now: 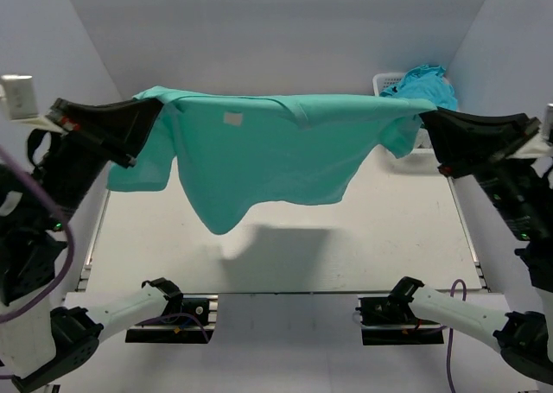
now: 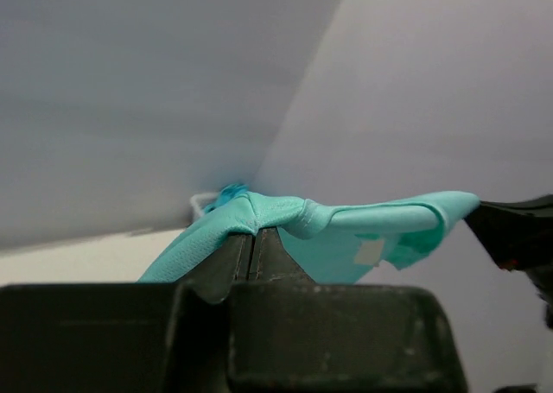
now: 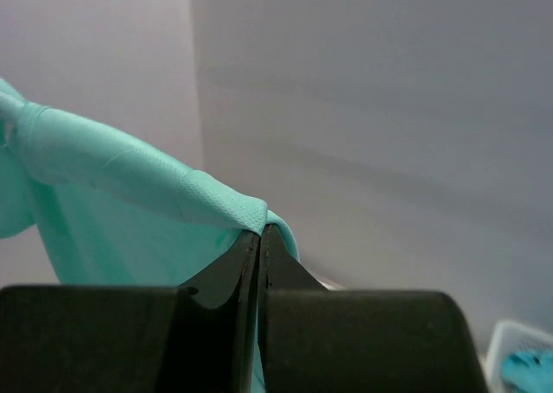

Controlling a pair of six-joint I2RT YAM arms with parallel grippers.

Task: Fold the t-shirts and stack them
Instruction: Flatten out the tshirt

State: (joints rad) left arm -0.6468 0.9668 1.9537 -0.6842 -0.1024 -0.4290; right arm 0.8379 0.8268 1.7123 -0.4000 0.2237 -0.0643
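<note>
A plain teal-green t-shirt [image 1: 268,155] hangs stretched in the air above the table, held by its two shoulders. My left gripper [image 1: 158,106] is shut on its left shoulder, seen in the left wrist view [image 2: 252,229] with the cloth [image 2: 346,229] pinched at the tips. My right gripper [image 1: 429,117] is shut on the right shoulder, with the cloth [image 3: 130,177] draped over the tips [image 3: 261,231] in the right wrist view. The shirt's white neck label [image 1: 234,118] faces the camera. Its lower part hangs free above the table.
A white lattice basket [image 1: 386,84] stands at the back right corner with a turquoise-blue shirt [image 1: 425,84] in it; it also shows in the right wrist view [image 3: 518,345]. The white table [image 1: 285,246] lies below. The arm bases [image 1: 173,307] sit at the near edge.
</note>
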